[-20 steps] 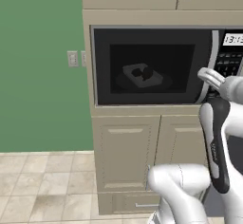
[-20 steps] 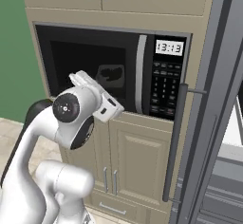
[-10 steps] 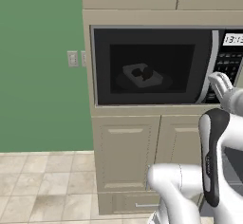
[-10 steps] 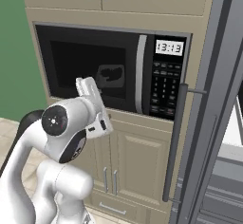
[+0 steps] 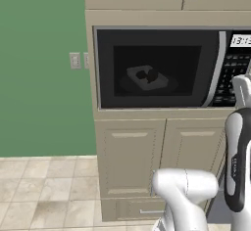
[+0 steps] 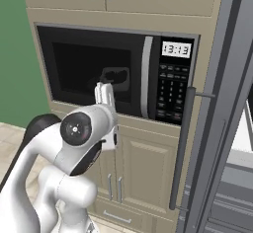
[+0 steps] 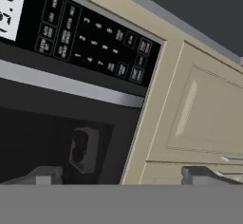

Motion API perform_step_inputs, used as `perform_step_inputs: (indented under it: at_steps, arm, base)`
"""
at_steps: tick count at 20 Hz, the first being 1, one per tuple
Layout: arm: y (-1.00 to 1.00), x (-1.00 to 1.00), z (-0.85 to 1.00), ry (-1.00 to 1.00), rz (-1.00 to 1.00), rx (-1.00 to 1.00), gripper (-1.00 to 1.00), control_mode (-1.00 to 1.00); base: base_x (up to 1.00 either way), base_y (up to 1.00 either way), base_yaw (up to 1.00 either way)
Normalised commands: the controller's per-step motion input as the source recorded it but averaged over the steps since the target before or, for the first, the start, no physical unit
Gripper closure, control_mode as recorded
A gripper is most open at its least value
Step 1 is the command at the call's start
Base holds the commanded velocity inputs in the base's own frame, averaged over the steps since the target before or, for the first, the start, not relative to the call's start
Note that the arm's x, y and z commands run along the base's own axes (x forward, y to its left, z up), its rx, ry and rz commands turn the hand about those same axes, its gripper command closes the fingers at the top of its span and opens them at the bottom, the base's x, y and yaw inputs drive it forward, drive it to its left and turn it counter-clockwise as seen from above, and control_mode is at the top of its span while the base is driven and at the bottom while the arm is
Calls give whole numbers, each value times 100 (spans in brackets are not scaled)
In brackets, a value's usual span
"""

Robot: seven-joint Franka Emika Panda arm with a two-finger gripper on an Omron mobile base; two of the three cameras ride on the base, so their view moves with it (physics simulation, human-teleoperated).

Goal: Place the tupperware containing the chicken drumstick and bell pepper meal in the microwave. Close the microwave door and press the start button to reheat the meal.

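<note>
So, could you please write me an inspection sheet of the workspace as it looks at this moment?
Surface: no worktop seen; a wide black built-in microwave sits in beige cabinets.
Job's things: the black windowed microwave door is shut; a shallow light-grey tupperware tray lies inside behind the glass, holding dark food shapes too dim to identify.
Clutter: nothing seen.
Grippers: the tool is open and holds nothing; it is raised in front of the microwave door.
Cables: nothing seen.
Surroundings: green wall, tiled floor, tall grey appliance to the right of the microwave.
</note>
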Motion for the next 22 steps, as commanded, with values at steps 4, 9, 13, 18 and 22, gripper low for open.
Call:
perform_step_inputs:
  at_steps: [4,9,13,18,22]
  arm:
    - [0,0,-20,0,-5,4,100,-100]
    - [0,0,-17,0,-7,4,100,-100]
    - [-3,0,-4,0,-10,5,100,-100]
    - [-20,0,0,0,-4,7,100,-100]
    - [-31,0,0,0,0,9,100,-100]
  base:
    - [0,0,0]
    - [0,0,0]
    - [0,0,0]
    - [0,0,0]
    - [0,0,0]
